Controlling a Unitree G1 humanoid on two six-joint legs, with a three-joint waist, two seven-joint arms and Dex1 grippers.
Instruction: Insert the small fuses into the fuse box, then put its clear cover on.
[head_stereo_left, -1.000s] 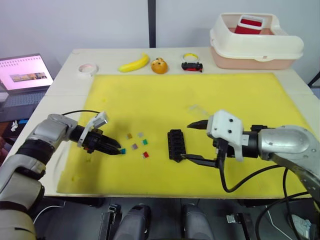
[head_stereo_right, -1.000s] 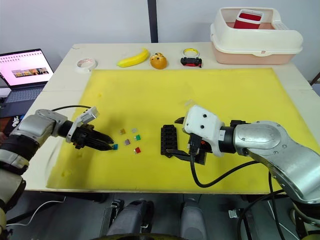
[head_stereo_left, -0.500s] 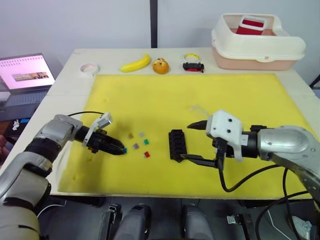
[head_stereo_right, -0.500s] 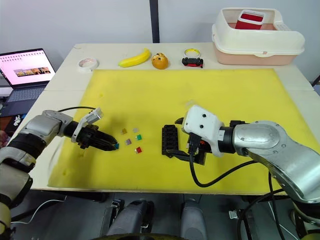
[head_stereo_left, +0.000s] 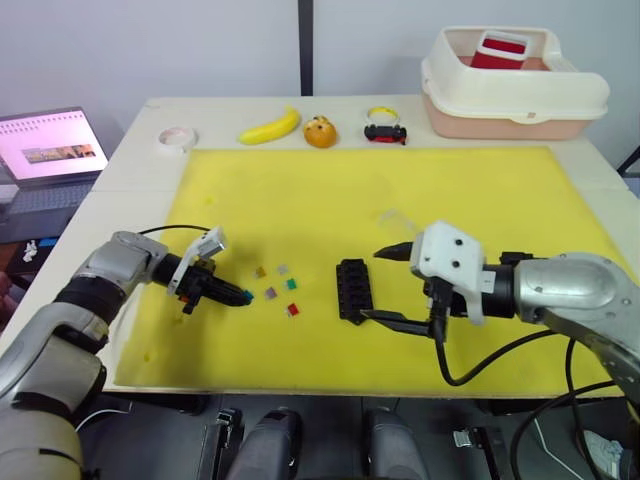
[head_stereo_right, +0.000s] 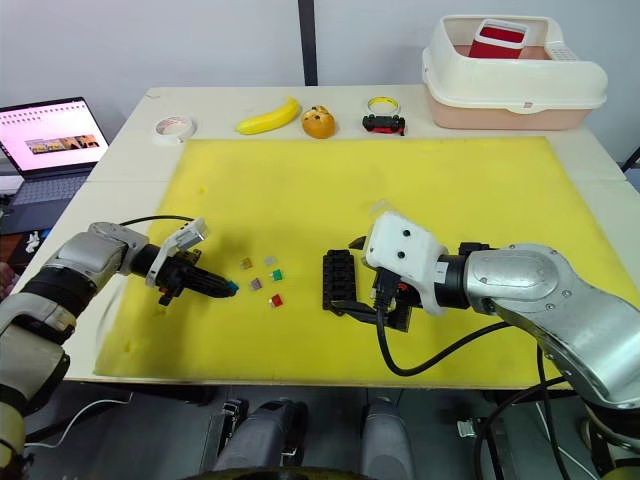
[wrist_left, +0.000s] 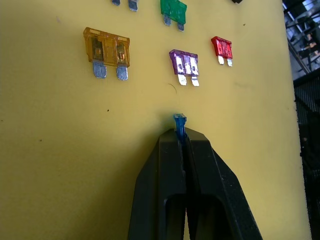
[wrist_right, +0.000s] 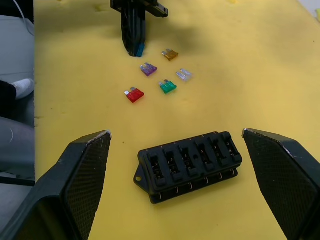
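The left end effector (wrist_left: 182, 142) has its two black fingers pressed together on a tiny blue plastic fuse (wrist_left: 179, 123), which pokes out past the fingertips low over the yellow foam mat (head_stereo_left: 450, 190). Just beyond it lie the other small blade fuses: an amber one (wrist_left: 106, 48), a purple one (wrist_left: 184, 62), a green one (wrist_left: 173, 9) and a red one (wrist_left: 222, 48), loose and apart from each other on the mat, with a pale grey one (wrist_right: 184, 74) among them. The right end effector (wrist_right: 186, 167) is spread wide, one finger on either side of the small black rectangular fuse box (wrist_right: 189, 163) without touching it; the box lies flat with its empty slots facing up. The thin clear plastic cover (head_stereo_left: 392, 217) rests on the mat a little behind that end effector. The step in hand looks like picking up the blue fuse for the box. To do it well, the pinch should stay firm, since so little of the fuse is held; its blades need turning downward and lining up with a slot, while the right end effector closes in to steady the box against sliding.
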